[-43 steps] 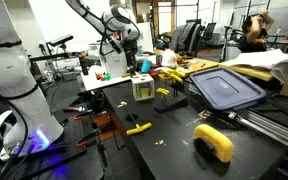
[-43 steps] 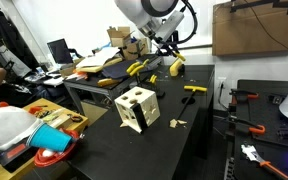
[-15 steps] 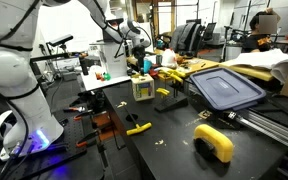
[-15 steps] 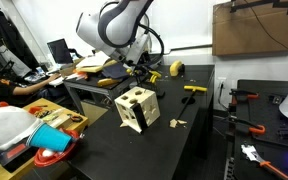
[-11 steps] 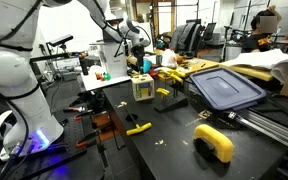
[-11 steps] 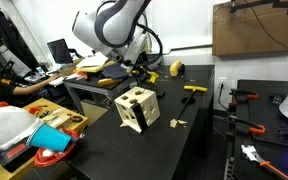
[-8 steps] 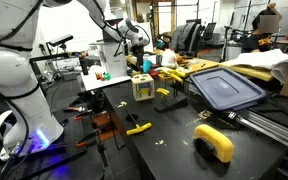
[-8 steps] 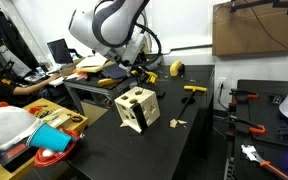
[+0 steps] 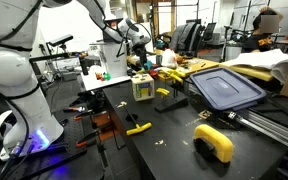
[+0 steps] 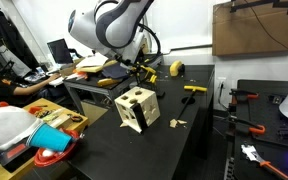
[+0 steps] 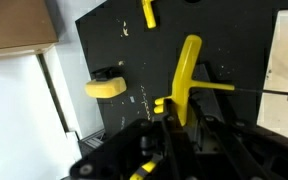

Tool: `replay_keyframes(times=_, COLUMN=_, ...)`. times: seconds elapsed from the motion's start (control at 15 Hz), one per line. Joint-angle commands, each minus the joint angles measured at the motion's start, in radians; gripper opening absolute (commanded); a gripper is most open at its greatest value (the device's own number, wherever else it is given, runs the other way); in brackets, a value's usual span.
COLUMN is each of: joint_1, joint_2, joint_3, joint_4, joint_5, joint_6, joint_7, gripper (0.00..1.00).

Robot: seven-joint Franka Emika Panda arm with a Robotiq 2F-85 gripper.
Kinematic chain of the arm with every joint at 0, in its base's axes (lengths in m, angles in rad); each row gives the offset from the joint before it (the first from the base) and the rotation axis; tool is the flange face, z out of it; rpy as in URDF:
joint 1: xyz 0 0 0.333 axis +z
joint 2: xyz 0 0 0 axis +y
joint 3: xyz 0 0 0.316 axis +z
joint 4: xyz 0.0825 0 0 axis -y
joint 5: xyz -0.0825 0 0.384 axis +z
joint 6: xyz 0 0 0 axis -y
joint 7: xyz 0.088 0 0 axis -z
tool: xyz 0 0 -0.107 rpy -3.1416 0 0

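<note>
Still clamped on the yellow T-handle hex key point(image 11: 189, 70), the tool point(image 11: 182, 118) has lowered.

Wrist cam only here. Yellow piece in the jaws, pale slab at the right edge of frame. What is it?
Observer: A wooden cube with cut-out holes, standing on the black table.
Operator: Gripper touching it?
Observer: No. In both exterior views the gripper, shut on the yellow piece, hangs higher than the cube's top, clear of it.
Operator: Anyone in the room?
Observer: Yes, a person sits at the back, beyond the table.
</note>
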Motion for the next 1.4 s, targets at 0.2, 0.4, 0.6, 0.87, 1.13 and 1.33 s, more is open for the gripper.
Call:
replay_keyframes(times=0.2, joint_1=0.006, joint_2=0.035, joint_3=-0.013, joint_4=0.011, joint_5=-0.058, joint_6=0.02, joint_7=0.013, gripper=0.04)
replay_keyframes(times=0.4, joint_1=0.007, joint_2=0.052, joint_3=-0.012, joint_4=0.014, joint_5=-0.066, joint_6=0.028, joint_7=0.013, gripper=0.04)
replay_keyframes(times=0.6, joint_1=0.006, joint_2=0.054, joint_3=-0.011, joint_4=0.017, joint_5=-0.066, joint_6=0.031, joint_7=0.014, gripper=0.04)
replay_keyframes(times=0.87, joint_1=0.004, joint_2=0.055, joint_3=-0.012, joint_4=0.016, joint_5=-0.065, joint_6=0.036, joint_7=0.014, gripper=0.04)
replay_keyframes(times=1.13, joint_1=0.001, joint_2=0.047, joint_3=-0.002, joint_4=0.01, joint_5=-0.047, joint_6=0.037, joint_7=-0.003, gripper=0.04)
replay_keyframes(times=1.33, joint_1=0.002, joint_2=0.043, joint_3=0.004, joint_4=0.01, joint_5=-0.039, joint_6=0.034, joint_7=-0.017, gripper=0.04)
